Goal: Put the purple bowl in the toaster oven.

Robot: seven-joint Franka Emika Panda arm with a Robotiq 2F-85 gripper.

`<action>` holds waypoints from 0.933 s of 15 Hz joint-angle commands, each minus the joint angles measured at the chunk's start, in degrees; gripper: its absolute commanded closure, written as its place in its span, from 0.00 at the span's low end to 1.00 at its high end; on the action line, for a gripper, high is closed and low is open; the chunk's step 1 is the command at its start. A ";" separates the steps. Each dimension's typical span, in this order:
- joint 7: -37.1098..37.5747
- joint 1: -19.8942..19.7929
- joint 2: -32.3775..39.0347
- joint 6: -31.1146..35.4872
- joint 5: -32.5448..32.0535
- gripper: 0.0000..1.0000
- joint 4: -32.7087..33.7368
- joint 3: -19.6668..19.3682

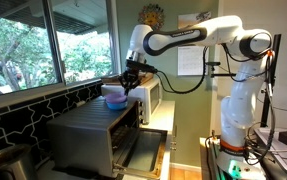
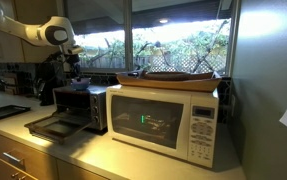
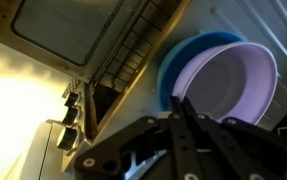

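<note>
The purple bowl (image 3: 228, 85) sits nested in a bright blue bowl (image 3: 175, 68) on top of the toaster oven (image 1: 93, 128). Both bowls show in an exterior view (image 1: 114, 94). The oven's drop-down door (image 1: 141, 152) hangs open; it also shows in the other exterior view (image 2: 45, 126). My gripper (image 3: 178, 102) reaches down to the bowls' near rim. Its fingers are drawn together on the purple bowl's thin edge. In both exterior views the gripper (image 1: 131, 80) (image 2: 74, 72) hovers just over the oven top.
A white microwave (image 2: 168, 118) stands beside the oven with a wooden tray (image 2: 178, 77) on top. Windows run close behind the counter. A black tiled wall (image 1: 23, 110) borders the oven. The robot's base (image 1: 235, 125) stands past the counter's end.
</note>
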 commanded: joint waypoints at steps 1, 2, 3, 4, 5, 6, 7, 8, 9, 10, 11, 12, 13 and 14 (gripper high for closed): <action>-1.86 0.95 -4.11 3.55 2.52 0.99 -2.31 -2.31; -4.06 1.13 -5.38 4.69 2.79 0.99 -3.25 -2.87; -5.26 1.16 -6.17 3.93 3.12 0.99 -3.43 -3.29; -7.42 1.34 -7.15 3.15 3.47 0.99 -3.95 -3.79; -11.41 1.99 -8.54 3.57 4.93 0.99 -5.36 -4.74; -14.72 2.28 -9.71 3.90 5.81 0.99 -6.51 -5.32; -18.62 2.68 -10.98 3.50 7.07 0.99 -7.77 -6.06; -23.52 3.24 -12.42 3.33 8.43 0.99 -9.20 -6.97; -27.46 3.51 -13.73 2.77 9.54 0.99 -10.45 -7.62; -31.68 3.65 -15.18 2.07 10.36 0.99 -11.91 -8.30; -35.41 3.61 -16.35 1.09 10.92 0.99 -13.03 -8.85; -39.57 3.81 -17.56 0.89 11.91 0.99 -14.28 -9.53; -43.48 3.92 -18.88 0.51 12.43 0.99 -15.67 -10.05; -47.02 4.15 -19.97 -0.20 12.60 0.99 -16.82 -10.62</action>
